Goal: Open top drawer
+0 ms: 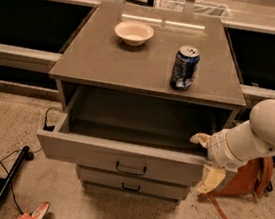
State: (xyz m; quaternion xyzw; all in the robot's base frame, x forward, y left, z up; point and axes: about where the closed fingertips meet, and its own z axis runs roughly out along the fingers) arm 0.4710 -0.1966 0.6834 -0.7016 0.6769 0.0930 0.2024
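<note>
The top drawer [86, 152] of the grey cabinet stands pulled out, showing a plain grey, empty inside. Its small black loop handle [130, 169] sits in the middle of the flat front. My gripper [206, 158] is at the right end of the drawer front, on a white arm that comes in from the right. One cream finger [200, 138] reaches over the top edge into the drawer, and the other [212, 178] hangs in front, below the edge. The fingers stand apart, with the front's right end between them.
A cream bowl [133, 32] and a blue can [184, 68] stand on the cabinet top [98, 61]. A shorter drawer [127, 183] is shut below. An orange bag [247, 179] lies on the floor to the right. A black pole [6, 185] and cables lie on the left.
</note>
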